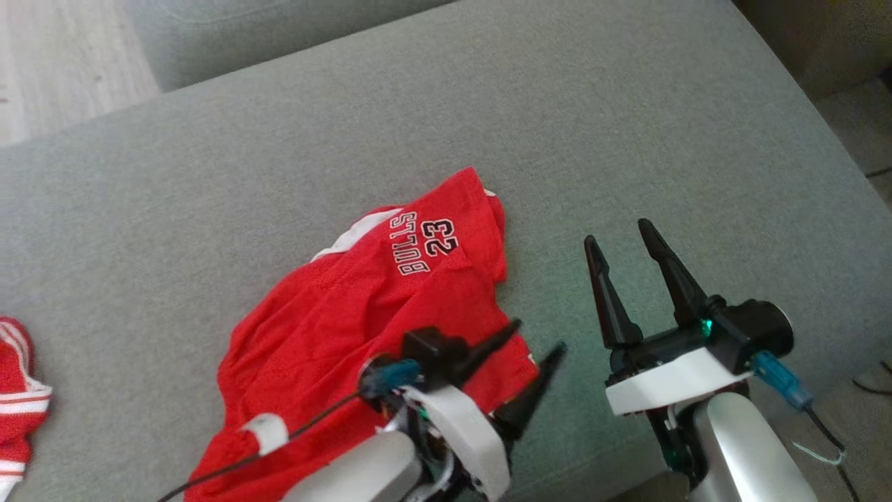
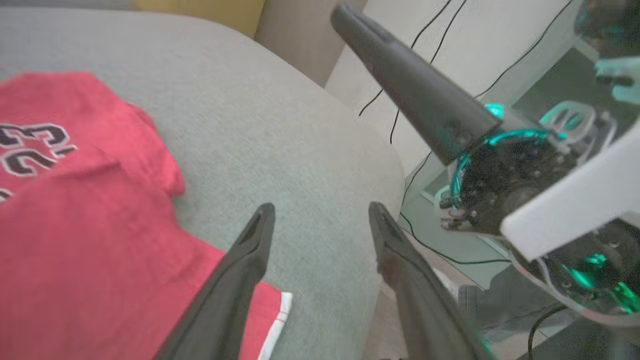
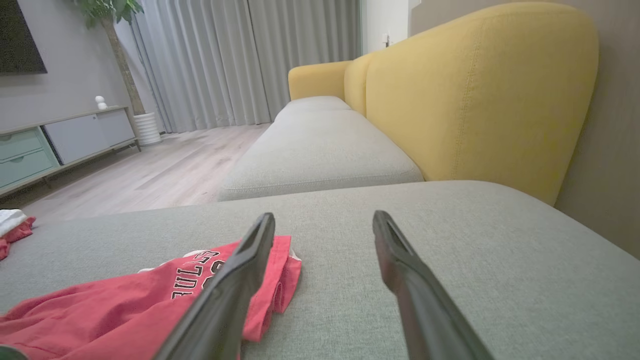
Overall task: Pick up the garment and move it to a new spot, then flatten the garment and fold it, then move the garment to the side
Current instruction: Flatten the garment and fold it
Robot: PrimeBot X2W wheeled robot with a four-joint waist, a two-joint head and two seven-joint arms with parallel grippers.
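**A:** Right, quick: where's the garment?

**B:** It's the red fabric jersey w/ white trim and "BULLS 23" in black-and-white letters. It lies rumpled on the grey fabric sofa seat, approx. mid-seat in the head view, lettering at the far end.

**A:** Your left pincer?

**B:** My left pincer is over the jersey's near right edge, fingers spread apart, not clamped on the cloth. In the left wrist view one finger crosses the white-trimmed hem corner. The other is over bare grey seat.

**A:** And the right?

**B:** My right pincer is also apart, over bare seat just right of the jersey and not touching it. From the right wrist cam the jersey sits low left, partly behind one of my fingers.

**A:** Anything else around?

**B:** A red-and-white striped cloth at the seat's left edge, well apart from the jersey. Also a yellow padded backrest past the seat, and pale wood floor beyond.
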